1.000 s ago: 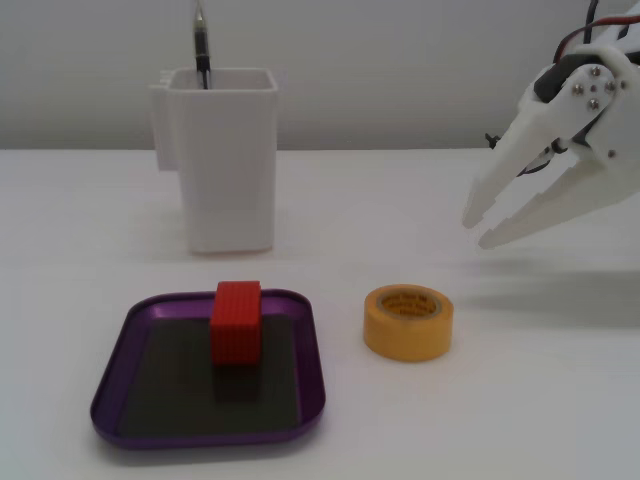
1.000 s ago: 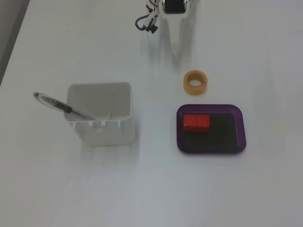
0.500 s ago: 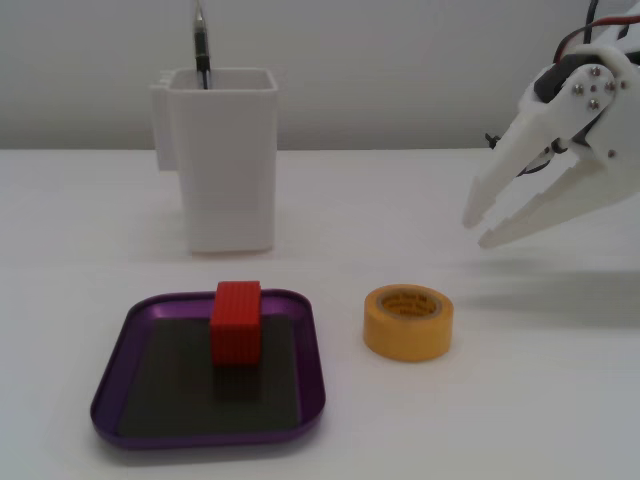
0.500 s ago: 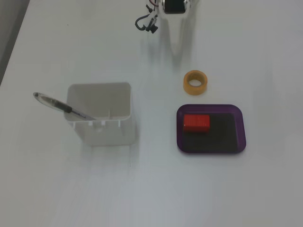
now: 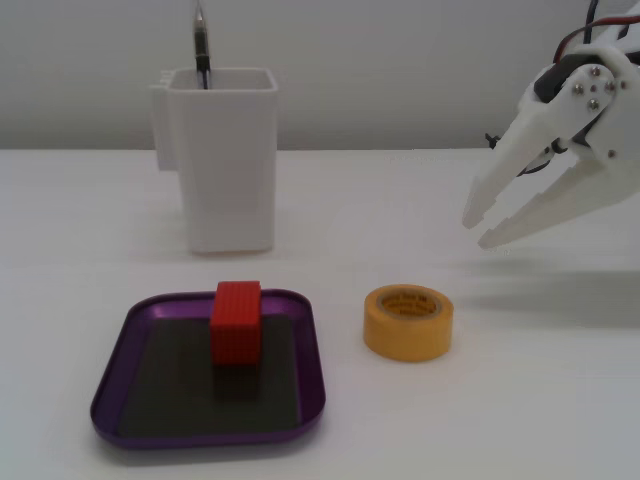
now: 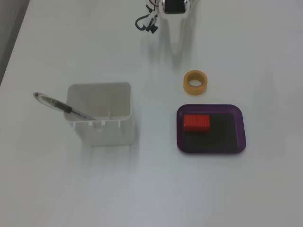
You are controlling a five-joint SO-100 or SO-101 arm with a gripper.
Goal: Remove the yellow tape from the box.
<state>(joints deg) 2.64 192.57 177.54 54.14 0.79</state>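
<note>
Gripper (image 5: pixel 478 228) hangs in the air at the right side of a fixed view, white fingers pointing down and to the left, tips parted by a narrow gap, nothing between them: open and empty. In the top-down fixed view the gripper (image 6: pixel 176 47) shows as a slim white wedge reaching in from the far edge of the tabletop, its tip short of the tape and not touching it. Yellow tape (image 5: pixel 408 321) sits flat on the bare white table (image 5: pixel 540 400), hollow core facing up. It is a small, thick roll, yellow-orange on the outside, with dark print visible on the inner wall of the core; the print is too small to read. From above the yellow tape (image 6: pixel 196 82) reads as a stubby ring with a pale centre. It lies outside the box, near the rim but apart from it, between the gripper and the box. Box (image 6: pixel 241 127) is a shallow purple tray with rounded corners, raised rim and dark flat floor; seen from the low view, the box (image 5: pixel 118 375) lies near the front edge of the table. A red ribbed block (image 5: pixel 236 320) stands inside it, against the rim side nearest the white container. The white container (image 5: pixel 222 160) is tall and square, well apart from the tape, with a pen (image 6: pixel 59 106) leaning out of it.
</note>
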